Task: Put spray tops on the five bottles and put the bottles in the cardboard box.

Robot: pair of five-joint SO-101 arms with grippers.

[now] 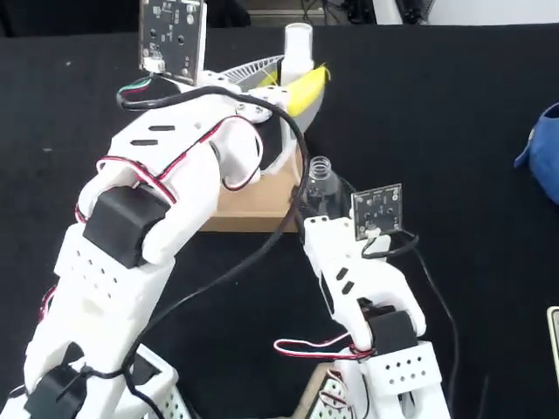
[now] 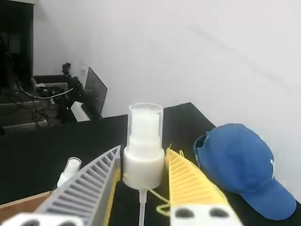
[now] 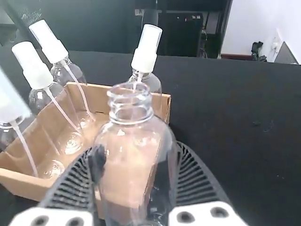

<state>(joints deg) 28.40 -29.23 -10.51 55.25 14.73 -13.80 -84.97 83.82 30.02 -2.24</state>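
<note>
Black bench (image 1: 454, 105), blue cap (image 2: 237, 162) well aside, your left pincer (image 2: 143, 157) pinching spray top (image 2: 145, 136), right pincer (image 3: 136, 155) gripping uncapped bottle (image 3: 131, 136), left arm (image 1: 175, 175) overhanging cardboard box (image 1: 253, 205).

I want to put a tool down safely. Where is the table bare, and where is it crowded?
Bare: the black table between the open bottle and the blue cap. Crowded: around the cardboard box, which stands right beside that bottle.

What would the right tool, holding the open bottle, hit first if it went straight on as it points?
Probably the cardboard box: its corner wall sits just past the open bottle in the right tool, with a capped bottle standing inside that corner. Depth is unclear, so it might slip past.
</note>
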